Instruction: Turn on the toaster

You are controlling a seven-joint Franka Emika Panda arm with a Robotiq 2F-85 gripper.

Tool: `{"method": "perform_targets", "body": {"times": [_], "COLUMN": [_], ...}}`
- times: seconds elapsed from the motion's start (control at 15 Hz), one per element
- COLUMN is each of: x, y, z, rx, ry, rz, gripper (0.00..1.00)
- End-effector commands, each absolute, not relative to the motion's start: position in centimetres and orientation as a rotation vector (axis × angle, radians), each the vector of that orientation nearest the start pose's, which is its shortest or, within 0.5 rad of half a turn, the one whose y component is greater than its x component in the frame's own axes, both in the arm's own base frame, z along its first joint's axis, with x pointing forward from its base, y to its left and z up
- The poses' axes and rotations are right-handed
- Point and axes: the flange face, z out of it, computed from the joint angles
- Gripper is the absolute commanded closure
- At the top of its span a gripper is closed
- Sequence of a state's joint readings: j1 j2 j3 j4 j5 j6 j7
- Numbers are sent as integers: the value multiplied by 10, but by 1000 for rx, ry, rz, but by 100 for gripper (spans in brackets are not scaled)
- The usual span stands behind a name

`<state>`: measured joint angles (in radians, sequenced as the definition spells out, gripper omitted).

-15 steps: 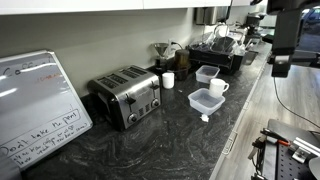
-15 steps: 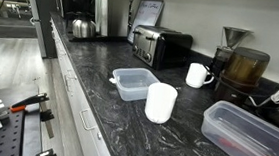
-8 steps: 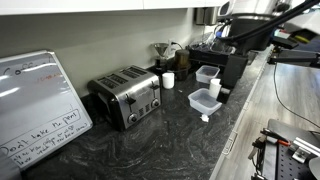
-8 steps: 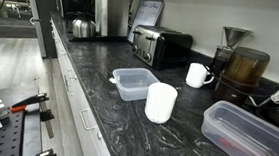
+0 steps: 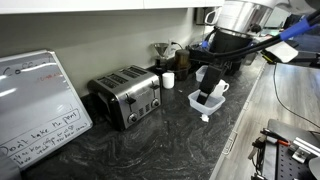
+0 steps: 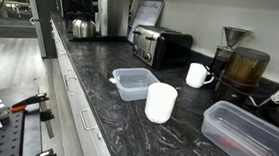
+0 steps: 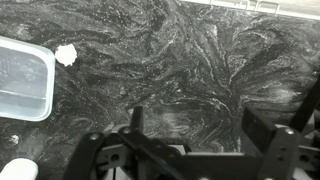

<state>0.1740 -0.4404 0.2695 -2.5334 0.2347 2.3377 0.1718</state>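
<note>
1. Starting with an exterior view: the gripper (image 5: pixel 209 92) hangs from the arm above the dark marble counter (image 5: pixel 170 140), off to one side of a clear plastic tub (image 5: pixel 205 103). It hides part of a white mug (image 5: pixel 219 87) just behind the jaws. From this angle I cannot tell how wide they stand. The toaster (image 5: pixel 128 97) sits well apart from the jaws, off along the counter against the wall. Its levers and knobs face out, and nothing touches it. A small white cup (image 5: pixel 168 80) stands between the toaster and the jaws. A whiteboard (image 5: pixel 35 108) leans on the toaster's far side, farther still from the jaws.

2. Over to the exterior view from along the counter: the toaster (image 6: pixel 160 46) sits at the back by the wall, slots up. Nearer the camera are the plastic tub (image 6: pixel 134 84), a tall white tumbler (image 6: pixel 161 102) and the white mug (image 6: pixel 197 75). The jaws cannot be made out here.

3. Now the wrist view, and this settles it: the gripper (image 7: pixel 195 128) has its jaws spread wide. Nothing lies between the fingers (image 7: pixel 135 120), and only bare marble lies beneath them. A plastic tub (image 7: pixel 22 78) lies off to one side of the jaws, near the frame edge. A white scrap (image 7: pixel 66 54) lies just beside its corner.
</note>
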Motion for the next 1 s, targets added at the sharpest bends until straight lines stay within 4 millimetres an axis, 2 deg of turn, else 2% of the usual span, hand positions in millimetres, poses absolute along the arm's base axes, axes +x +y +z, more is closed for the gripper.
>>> {"method": "perform_targets", "body": {"times": [0.0, 0.2, 0.6, 0.73, 0.87, 0.93], "x": [383, 388, 402, 408, 417, 421], "y": [189, 198, 209, 206, 193, 180], "z": [447, 422, 378, 365, 359, 361], "rx": [-2981, -2927, -2807, -2778, -2765, -2766], "ry": [-177, -162, -92, -57, 2, 62], "rz": [-311, -423, -769, -852, -911, -942], "gripper": [0, 0, 0, 0, 0, 0]}}
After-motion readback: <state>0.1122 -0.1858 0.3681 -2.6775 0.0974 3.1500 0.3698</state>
